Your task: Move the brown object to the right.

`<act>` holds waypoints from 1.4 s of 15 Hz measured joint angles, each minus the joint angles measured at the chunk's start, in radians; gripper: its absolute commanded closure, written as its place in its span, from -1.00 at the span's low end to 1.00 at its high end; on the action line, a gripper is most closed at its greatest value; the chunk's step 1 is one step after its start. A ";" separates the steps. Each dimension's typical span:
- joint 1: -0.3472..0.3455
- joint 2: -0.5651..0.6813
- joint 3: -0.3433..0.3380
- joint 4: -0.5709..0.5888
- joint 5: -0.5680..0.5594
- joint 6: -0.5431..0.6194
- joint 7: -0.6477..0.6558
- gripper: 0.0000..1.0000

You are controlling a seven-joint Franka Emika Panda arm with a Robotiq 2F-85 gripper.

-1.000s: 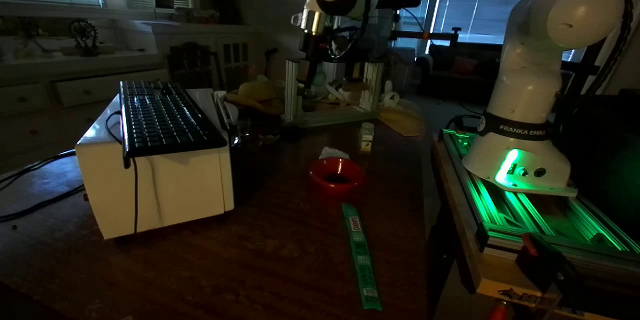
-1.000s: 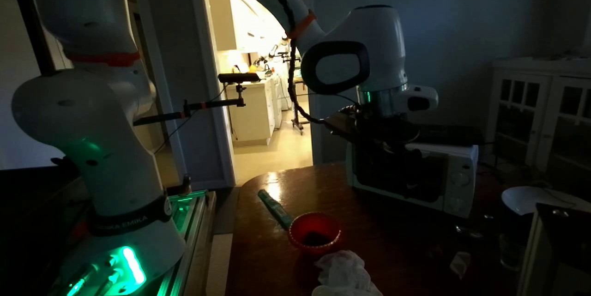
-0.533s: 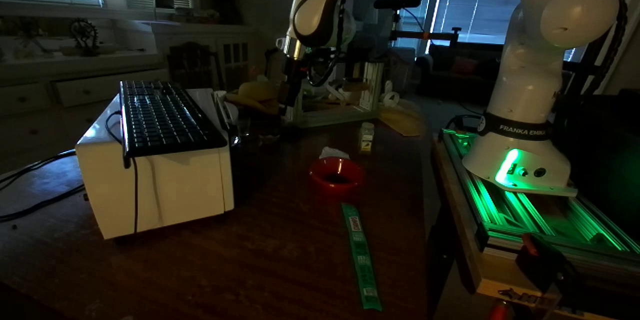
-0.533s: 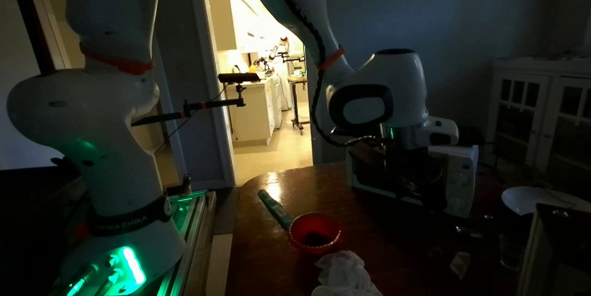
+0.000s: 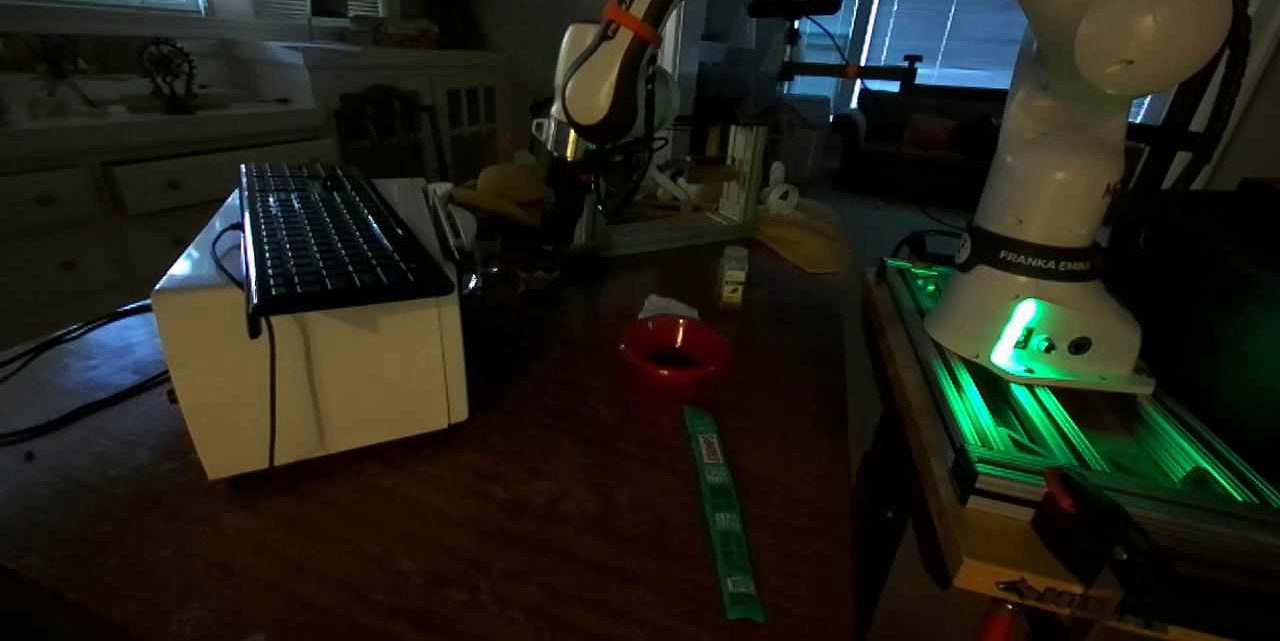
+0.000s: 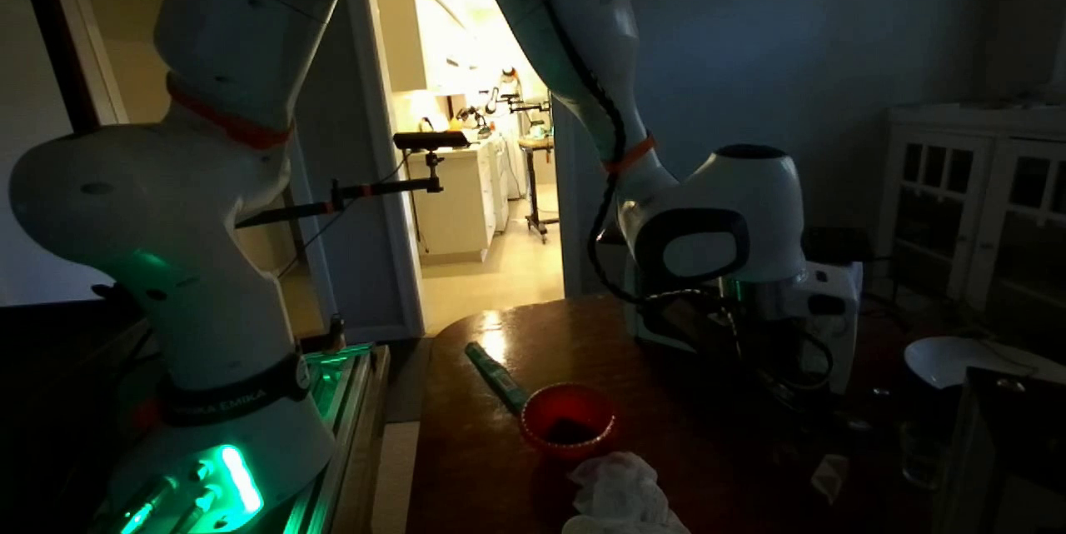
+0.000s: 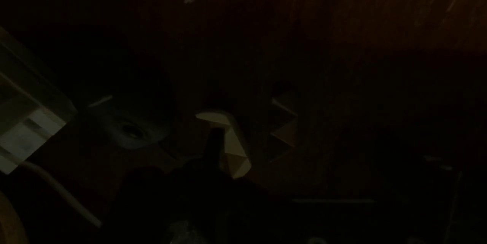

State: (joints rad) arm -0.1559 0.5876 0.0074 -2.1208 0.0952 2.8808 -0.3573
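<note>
The wrist view is very dark. A dim brown, zigzag-edged faceted object point(image 7: 285, 131) lies on the table below my gripper. A faint brownish patch point(image 6: 784, 456) in an exterior view may be the same thing. My gripper point(image 7: 300, 137) is above the table; one finger shows as a dark bar well to the left of the brown object, and the other is lost in the dark. The jaws look open, with nothing seen held. In an exterior view the gripper point(image 5: 562, 226) is a dark shape. A pale faceted piece point(image 7: 236, 141) shows partly behind the visible finger.
A red bowl point(image 5: 675, 356) and a green packet point(image 5: 724, 511) lie nearer the robot's base. A white microwave point(image 5: 330, 386) carries a keyboard point(image 5: 330, 236). A white plastic bag point(image 6: 625, 492), a small bottle point(image 5: 733, 271), a drinking glass point(image 6: 920, 455) and a metal frame point(image 5: 660, 238) stand around.
The arm has reached further out and come down, so my gripper is lower, left in an exterior view with the keyboard and right in the view with the doorway. Table objects have not moved.
</note>
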 measured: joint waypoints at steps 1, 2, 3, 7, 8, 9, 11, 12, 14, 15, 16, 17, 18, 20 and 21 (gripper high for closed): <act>0.000 0.018 0.000 0.014 -0.010 0.000 0.009 -0.78; 0.000 0.033 0.000 0.027 -0.020 0.000 0.019 -0.61; 0.001 0.048 0.000 0.037 -0.030 0.000 0.029 -0.65; 0.004 0.093 0.001 0.071 -0.053 0.000 0.062 -0.25; 0.004 0.102 0.002 0.079 -0.053 0.000 0.064 -0.30; 0.004 0.111 0.004 0.086 -0.053 0.000 0.065 -0.26; 0.004 0.125 0.008 0.101 -0.053 0.000 0.067 -0.51; 0.004 0.132 0.010 0.108 -0.053 0.000 0.069 -0.50; 0.004 0.144 0.011 0.122 -0.054 0.000 0.073 -0.44; 0.004 0.150 0.011 0.128 -0.055 0.000 0.075 -0.42; 0.004 0.156 0.011 0.135 -0.056 0.000 0.077 -0.43; 0.004 0.162 0.011 0.141 -0.057 0.000 0.078 -0.38; 0.004 0.169 0.011 0.147 -0.058 0.000 0.080 -0.28; 0.003 0.180 0.013 0.158 -0.059 0.000 0.081 -0.20; 0.003 0.185 0.013 0.163 -0.059 0.000 0.081 -0.20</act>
State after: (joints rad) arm -0.1525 0.7729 0.0208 -1.9580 0.0366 2.8808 -0.2759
